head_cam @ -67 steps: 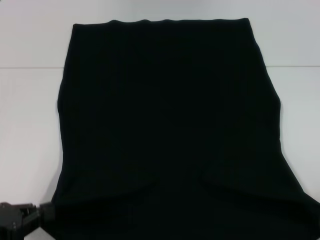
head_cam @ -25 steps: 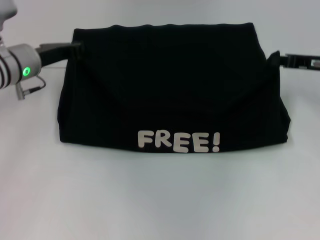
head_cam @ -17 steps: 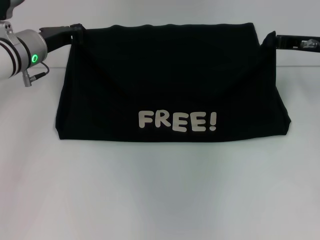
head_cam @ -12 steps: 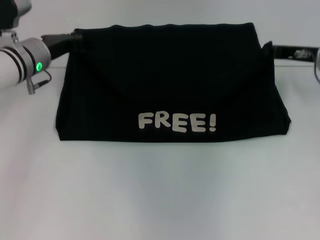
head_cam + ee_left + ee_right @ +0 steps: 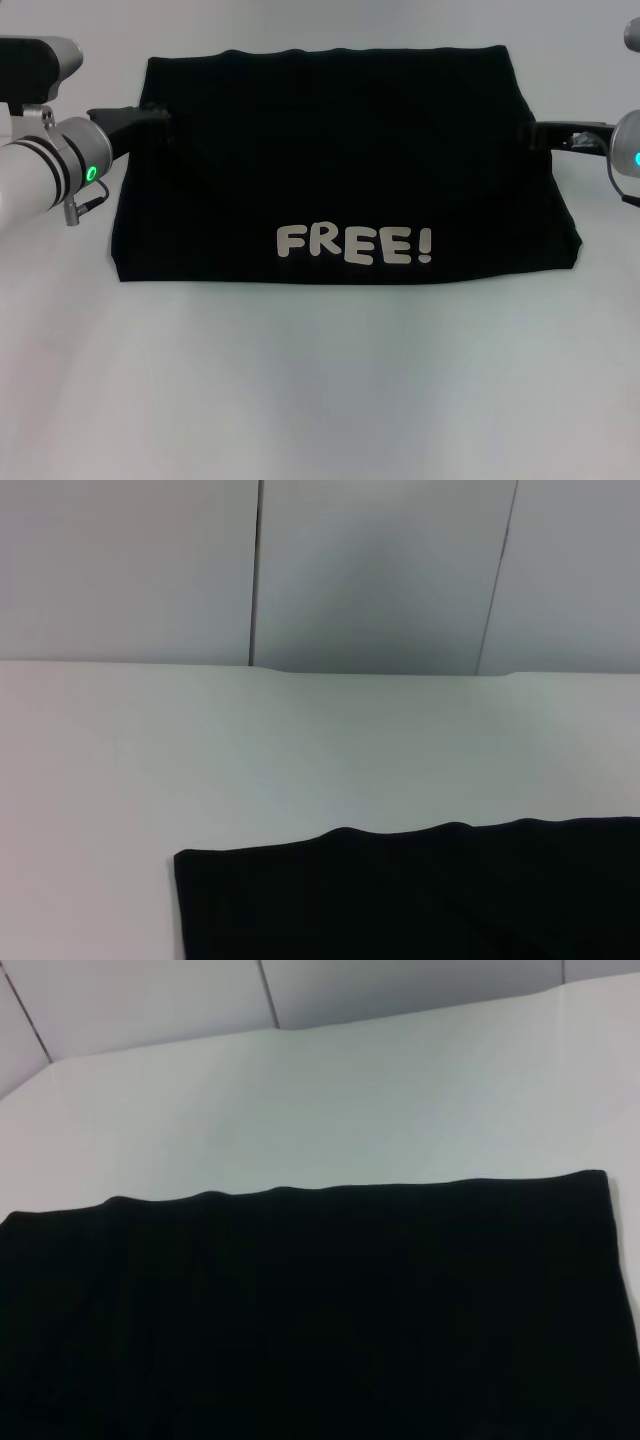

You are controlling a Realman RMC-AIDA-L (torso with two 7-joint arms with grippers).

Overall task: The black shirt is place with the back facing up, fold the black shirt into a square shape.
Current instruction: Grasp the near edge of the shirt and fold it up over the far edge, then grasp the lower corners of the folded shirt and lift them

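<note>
1 black shirt [image 5: 340, 160] lies folded on the white table [image 5: 320, 380], with 1 white word "FREE!" [image 5: 355, 243] near its front edge. 2 grippers are at its sides: the left gripper [image 5: 150, 118] and the right gripper [image 5: 545, 133]. I cannot tell if their fingers are open or closed.

Left arm [image 5: 40, 175]: light-grey cylindrical wrist with black bands, a green ring indicator lamp, a small metal cable connector, ending in a slim black left claw [image 5: 150, 118]. Right arm [image 5: 630, 145]: grey housing, blue-green lamp, black right claw [image 5: 545, 135].
</note>
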